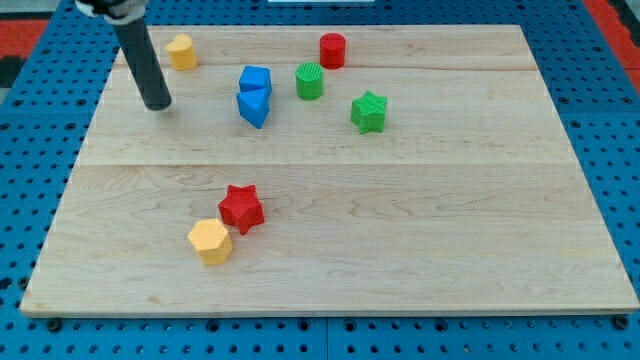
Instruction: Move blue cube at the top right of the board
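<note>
Upper left of frame: the rod's tip [158,104], which has no fingers and holds nothing, stands left of the blue cube [256,79]. Pushing rightward risks dragging the touching blue triangular block [254,107] or striking the green cylinder [309,81].

Lab: blue pegboard bench [610,120]

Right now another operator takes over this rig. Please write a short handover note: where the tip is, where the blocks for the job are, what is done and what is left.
My tip rests on the board near its top left, to the view's left of the blue cube and apart from it, below the yellow block.
The blue cube sits left of centre near the top, touching a blue wedge-like block just below it.
Done: nothing visible yet; the cube is not at the top right.
Left: push the cube rightward past the green cylinder and red cylinder to the top right.
</note>
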You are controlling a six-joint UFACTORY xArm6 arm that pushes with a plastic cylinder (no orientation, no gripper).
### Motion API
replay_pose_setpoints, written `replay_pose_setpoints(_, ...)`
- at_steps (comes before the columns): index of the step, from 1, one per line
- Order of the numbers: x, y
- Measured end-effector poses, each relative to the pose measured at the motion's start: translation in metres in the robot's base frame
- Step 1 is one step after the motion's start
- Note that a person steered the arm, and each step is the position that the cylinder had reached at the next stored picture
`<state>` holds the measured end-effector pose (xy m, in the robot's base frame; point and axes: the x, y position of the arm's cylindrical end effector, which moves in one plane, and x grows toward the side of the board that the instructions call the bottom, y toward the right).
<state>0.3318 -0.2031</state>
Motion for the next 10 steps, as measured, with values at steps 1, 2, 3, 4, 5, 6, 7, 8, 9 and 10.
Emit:
replay_pose_setpoints(1, -0.020, 0.062)
replay_pose_setpoints(2, -0.033, 0.111)
replay_pose_setpoints(3, -0.040, 0.120)
replay_pose_setpoints(4, -0.042, 0.153)
replay_pose_setpoints(5, -0.038, 0.172)
replay_pose_setpoints(6, -0.026, 0.209)
replay_pose_setpoints(7, 0.001, 0.244)
replay_pose_setpoints(8, 0.039, 0.256)
replay_pose_setpoints(9, 0.074, 0.234)
replay_pose_setpoints(10, 0.070, 0.161)
